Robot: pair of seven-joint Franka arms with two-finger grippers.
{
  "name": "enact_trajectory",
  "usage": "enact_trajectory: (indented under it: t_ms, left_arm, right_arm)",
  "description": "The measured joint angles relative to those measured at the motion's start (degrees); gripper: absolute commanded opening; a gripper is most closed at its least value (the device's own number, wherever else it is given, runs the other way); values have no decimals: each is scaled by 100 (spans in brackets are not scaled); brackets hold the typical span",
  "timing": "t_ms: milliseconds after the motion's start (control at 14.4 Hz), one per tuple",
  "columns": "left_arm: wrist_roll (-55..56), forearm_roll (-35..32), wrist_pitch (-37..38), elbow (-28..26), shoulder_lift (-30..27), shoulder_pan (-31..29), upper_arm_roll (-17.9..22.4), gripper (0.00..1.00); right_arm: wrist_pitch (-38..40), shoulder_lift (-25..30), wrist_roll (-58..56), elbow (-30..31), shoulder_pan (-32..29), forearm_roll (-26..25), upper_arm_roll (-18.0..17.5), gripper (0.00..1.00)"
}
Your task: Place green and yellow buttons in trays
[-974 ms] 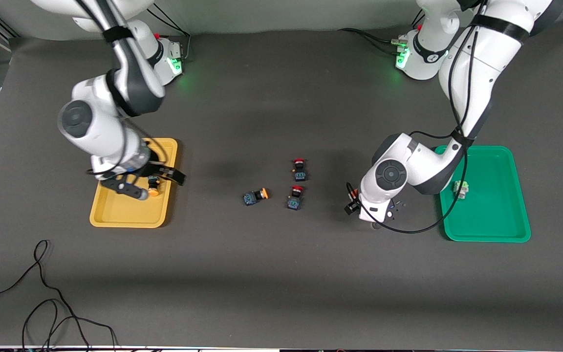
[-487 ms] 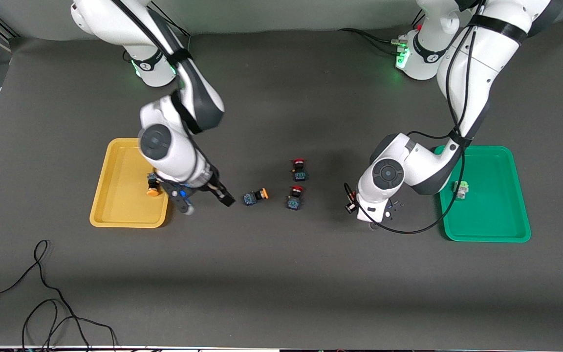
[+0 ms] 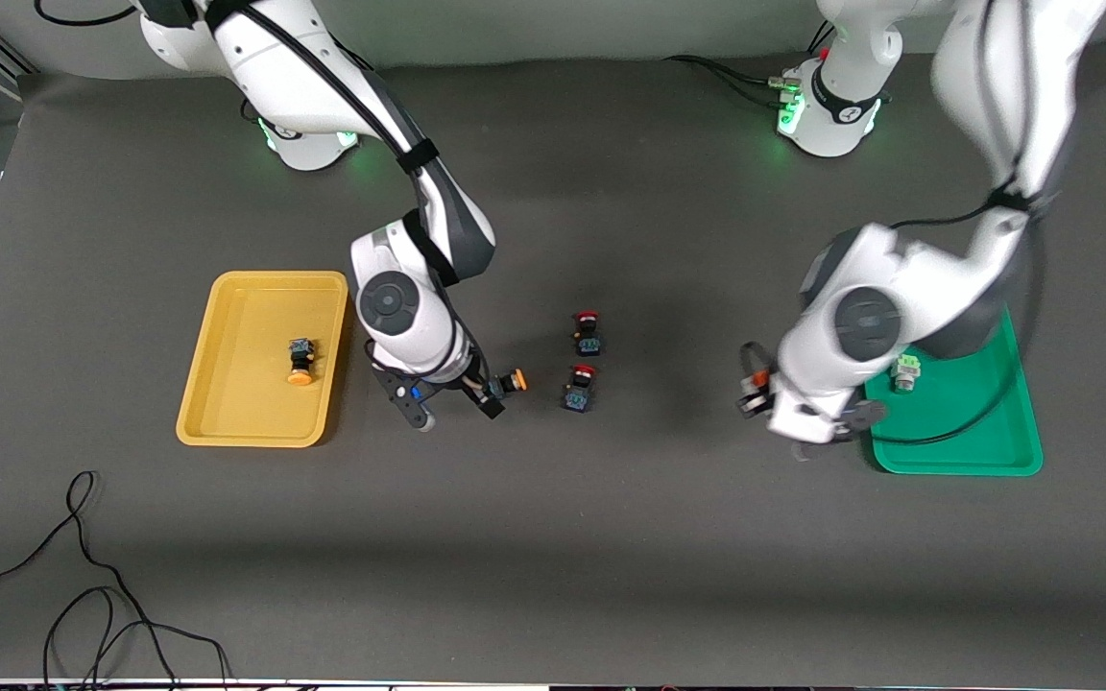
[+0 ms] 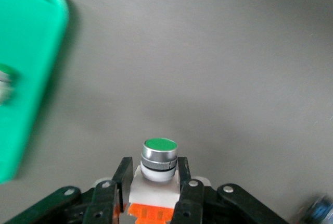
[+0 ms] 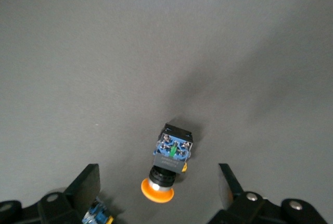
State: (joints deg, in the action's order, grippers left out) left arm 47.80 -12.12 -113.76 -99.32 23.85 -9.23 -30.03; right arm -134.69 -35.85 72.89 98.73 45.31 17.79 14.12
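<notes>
Front view: left jaws hidden | wrist: clamped on green button [image 4: 159, 157] | right jaws wide

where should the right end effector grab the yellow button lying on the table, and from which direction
Grip the dark blue-black body of the yellow button, probably not the round cap. It lies on its side, cap pointing toward the bottom of the right wrist view, so the flat body sides are the easy faces. Come straight down from above: the right end effector hangs open over it, one finger at each side, the button apart from both.

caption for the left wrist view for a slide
Left tool shut on a green-capped button above the grey table, green tray at the edge.
</notes>
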Motion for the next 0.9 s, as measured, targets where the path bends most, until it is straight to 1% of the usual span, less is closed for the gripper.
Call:
enact_trajectory:
  t_ms: [139, 278, 348, 418, 487, 557, 696, 766, 905]
  left_arm:
    - [-1455, 236, 701, -8, -468, -587, -4, 14]
    - [-2955, 280, 1153, -74, -808, -1348, 6, 15]
    - [-3721, 282, 1223, -122, -906, -1795, 15, 15]
    - [-4415, 278, 1224, -161, -948, -2244, 27, 15]
    - [-5007, 249, 1199, -188, -949, -2659, 41, 15]
    - [-5466, 183, 1121, -238, -938, -3007, 55, 15]
    - [-5933, 103, 555, -532, -912, -3433, 61, 15]
    - [-5979, 80, 79, -813, -890, -3503, 61, 16]
    - [-5973, -36, -1145, -1619, -797, -3517, 109, 17]
  right_arm:
    - [-210, -230, 31, 1, 85, 1, -2, 100]
    - [-432, -437, 39, -3, 127, 1, -12, 99]
    - [-515, -520, 40, -4, 152, 2, -13, 93]
    - [-605, -586, 42, -4, 172, 2, -13, 66]
    - [-669, -633, 42, -6, 185, 2, -13, 5]
    - [-705, -667, 42, -7, 191, 2, -13, 0]
    - [-711, -679, 42, -11, 193, 2, -13, 0]
    - [-710, -675, 43, -24, 193, 2, -12, 0]
    - [-710, -661, 44, -74, 194, 3, -2, 0]
